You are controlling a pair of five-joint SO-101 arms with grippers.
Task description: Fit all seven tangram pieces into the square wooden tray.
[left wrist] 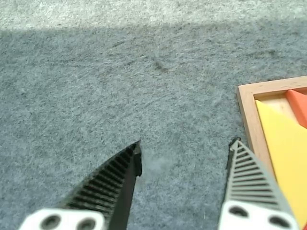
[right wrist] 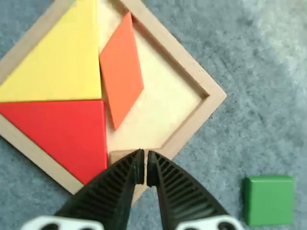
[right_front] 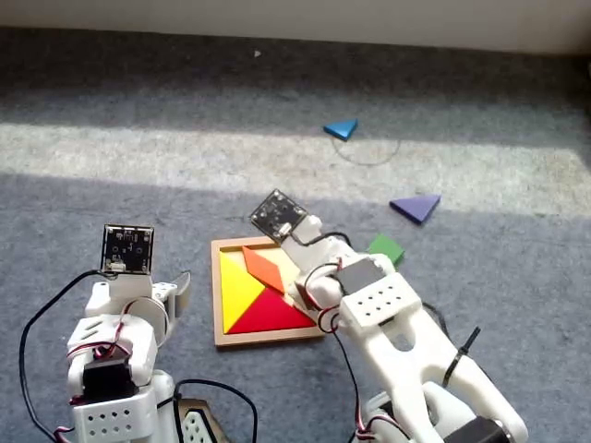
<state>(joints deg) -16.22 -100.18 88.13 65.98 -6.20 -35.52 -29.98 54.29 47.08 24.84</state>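
Wooden tray (right wrist: 216, 96) | orange piece (right wrist: 122, 72) inside | right tool (right wrist: 145, 166) closed over rim

A: Tabletop (right_front: 111, 194)?
B: Grey, fuzzy surface; a sunlit band crosses the far side.
A: Lying on it?
B: Wooden tray (right_front: 218, 305) near centre. Green square (right_front: 385, 248) just beside it. Purple triangle (right_front: 416, 207) beyond, blue triangle (right_front: 342, 129) farthest.

- Square wooden tray (right_front: 216, 295): lies flat, near, between the arms.
- Yellow triangle (right_front: 235, 288): large, flat in the tray's left part.
- Red triangle (right_front: 268, 318): large, fills the tray's near part, touching the yellow one.
- Orange parallelogram (right_front: 263, 268): in the tray's far part, askew.
- Green square (right_front: 385, 248): just right of the tray.
- Purple triangle (right_front: 416, 207): farther right.
- Blue triangle (right_front: 342, 129): farthest away.
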